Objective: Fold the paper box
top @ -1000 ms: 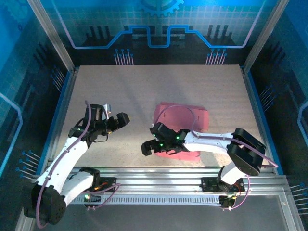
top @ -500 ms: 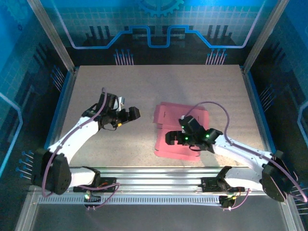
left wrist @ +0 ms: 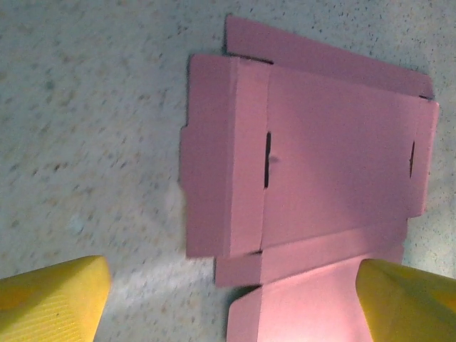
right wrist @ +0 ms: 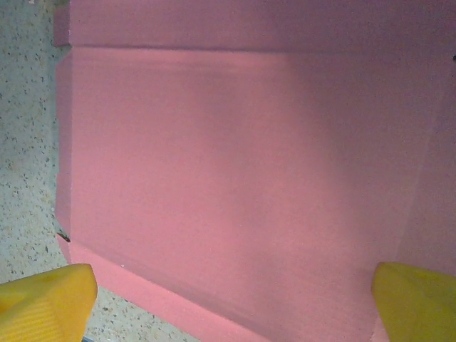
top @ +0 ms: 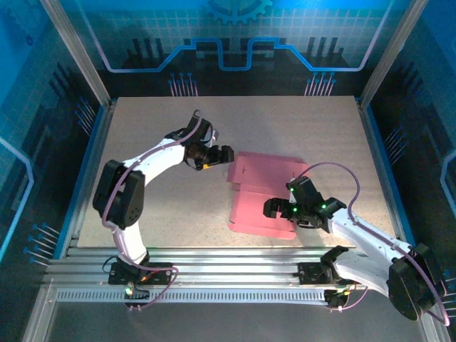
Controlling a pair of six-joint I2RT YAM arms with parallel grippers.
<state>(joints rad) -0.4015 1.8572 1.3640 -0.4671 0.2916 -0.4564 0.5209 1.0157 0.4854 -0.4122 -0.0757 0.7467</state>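
A: Surface and room first?

B: Speckled beige table (top: 164, 128), flat and matte. An aluminium rail (top: 235, 256) runs along the bottom of the top view, with both arm bases bolted to it. The back wall (top: 235, 43) at the upper edge is blue-lit with a circuit-style pattern, and metal posts stand at the upper left and upper right.

A: Paper box?

B: The paper box (top: 263, 196) lies right of centre in the top view, pink side up, as a flat cut sheet with flaps out. In the left wrist view it takes the centre and right of the frame (left wrist: 320, 149), and two narrow slots (left wrist: 268, 160) show in its main panel.

A: Left arm pose?

B: It rises from the lower left, bends at an elbow at mid left, and the forearm runs to the upper centre. The left gripper (top: 225, 155) points right, just beside the box's upper left corner. It is not touching the box. Its yellow fingers (left wrist: 50, 299) sit at the two lower corners of the wrist frame, spread wide and holding nothing.

A: Right arm?

B: Elbow low in the lower right corner, forearm angled up and left. The right gripper (top: 273, 208) sits over the lower half of the sheet. Its yellow fingers (right wrist: 43, 303) are also wide apart, with the pink panel (right wrist: 235, 164) spanning between them, ungripped.
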